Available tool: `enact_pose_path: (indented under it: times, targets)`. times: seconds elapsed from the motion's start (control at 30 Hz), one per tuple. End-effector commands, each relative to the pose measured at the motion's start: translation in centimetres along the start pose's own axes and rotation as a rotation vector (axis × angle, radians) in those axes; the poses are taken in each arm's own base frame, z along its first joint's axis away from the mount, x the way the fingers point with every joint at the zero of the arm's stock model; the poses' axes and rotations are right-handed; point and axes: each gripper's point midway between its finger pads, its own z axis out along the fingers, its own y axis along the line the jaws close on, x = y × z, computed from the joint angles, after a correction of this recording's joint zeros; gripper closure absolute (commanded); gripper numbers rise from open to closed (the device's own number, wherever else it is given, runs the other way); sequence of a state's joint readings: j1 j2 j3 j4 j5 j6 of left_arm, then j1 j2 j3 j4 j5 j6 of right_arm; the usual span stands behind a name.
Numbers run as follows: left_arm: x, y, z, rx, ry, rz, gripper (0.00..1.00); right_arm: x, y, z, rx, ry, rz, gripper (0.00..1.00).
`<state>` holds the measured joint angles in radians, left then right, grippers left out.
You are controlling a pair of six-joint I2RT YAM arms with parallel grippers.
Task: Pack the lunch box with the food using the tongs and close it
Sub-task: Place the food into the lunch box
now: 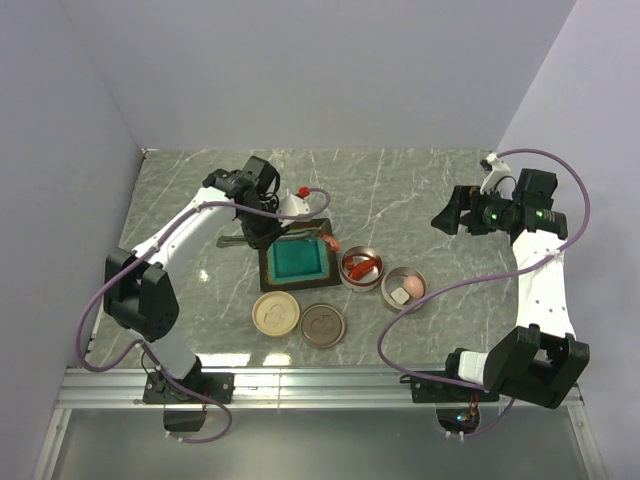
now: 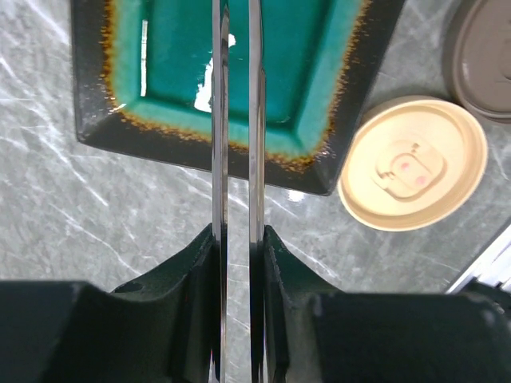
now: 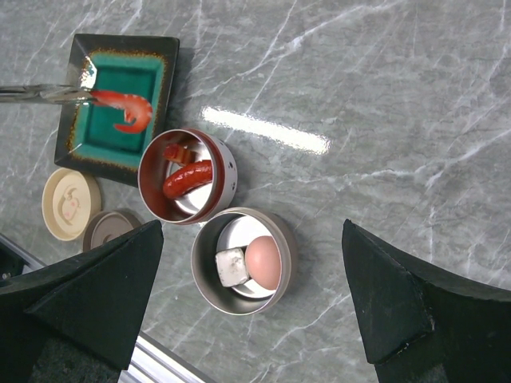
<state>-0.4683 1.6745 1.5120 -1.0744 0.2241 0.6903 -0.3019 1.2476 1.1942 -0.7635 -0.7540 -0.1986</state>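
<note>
Shrimp [image 3: 124, 108] hangs in the tongs [image 2: 219, 120] over a corner of the tray [image 3: 128, 41], sausage bowl [image 3: 230, 179] just beyond; left claw [image 2: 238, 239] squeezes the tongs, right claw [image 1: 455, 213] gapes well off the tray.

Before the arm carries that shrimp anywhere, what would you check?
1. Left pincer shut on the tongs: ok.
2. Shrimp pinched in the tong tips: ok.
3. Shrimp lifted clear of the teal tray: cannot tell.
4. Tin with the sausage uncovered: ok.
5. Right pincer open, off to the side: ok.
</note>
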Motion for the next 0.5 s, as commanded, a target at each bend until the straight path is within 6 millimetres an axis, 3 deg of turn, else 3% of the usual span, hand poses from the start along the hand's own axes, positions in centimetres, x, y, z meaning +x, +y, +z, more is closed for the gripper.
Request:
enact_pose_path:
  times: [0.0, 0.3, 0.47]
  targets:
    - [-2.2, -0.7, -2.6, -0.006, -0.085, 0.01, 0.96, -2.3, 0.6, -1.0, -0.005, -0.059, -0.043, 0.0]
    - [-5.1, -2.9, -4.3, 0.031, -0.155, 0.047, 0.96, -2.4, 0.6, -0.8, -0.012, -0.061, -0.039, 0.0]
    - [-6.2, -4.5, -3.6, 0.066, -0.151, 0.076, 0.96, -2.4, 0.5, -0.8, -0.006, -0.06, -0.045, 0.0]
